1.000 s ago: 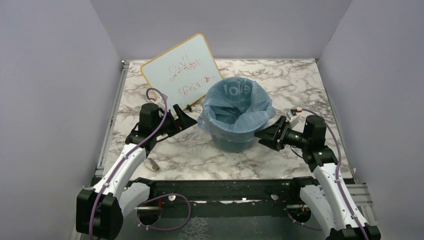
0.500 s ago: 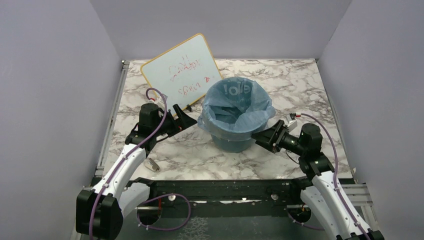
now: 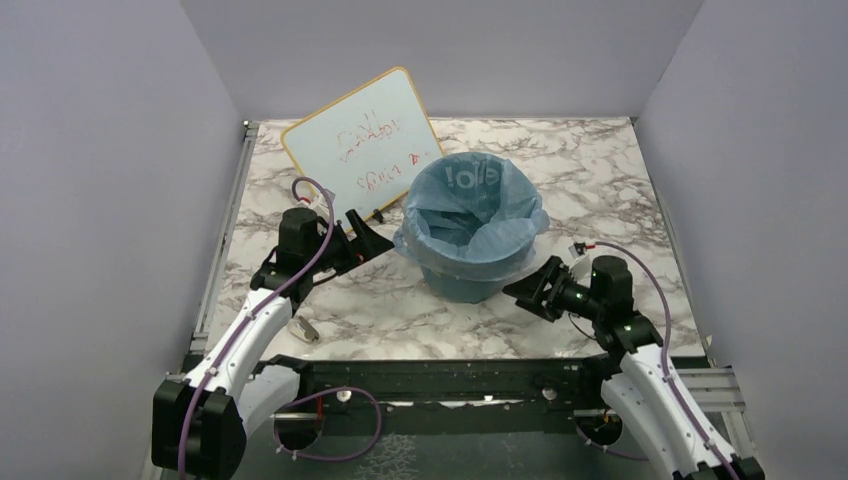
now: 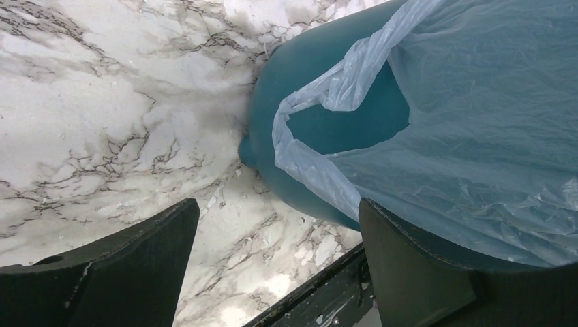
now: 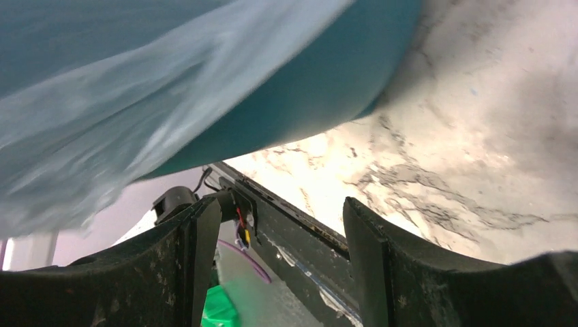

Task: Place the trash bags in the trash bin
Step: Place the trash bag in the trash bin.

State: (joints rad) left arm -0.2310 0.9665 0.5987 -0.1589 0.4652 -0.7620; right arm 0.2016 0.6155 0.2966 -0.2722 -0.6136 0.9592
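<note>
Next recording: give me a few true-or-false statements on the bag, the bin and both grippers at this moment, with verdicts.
1. The translucent pale-blue plastic bag lines the round teal plastic bin, its edge draped over the rim. True.
2. The left gripper is shut on the bag. False: it is open and empty, beside the bin.
3. A white board with red scribbles leans behind the bin. True.
4. The right gripper clamps the bin's rim. False: it is open, low beside the bin, holding nothing.
5. The bin lies on its side. False: it stands upright.
</note>
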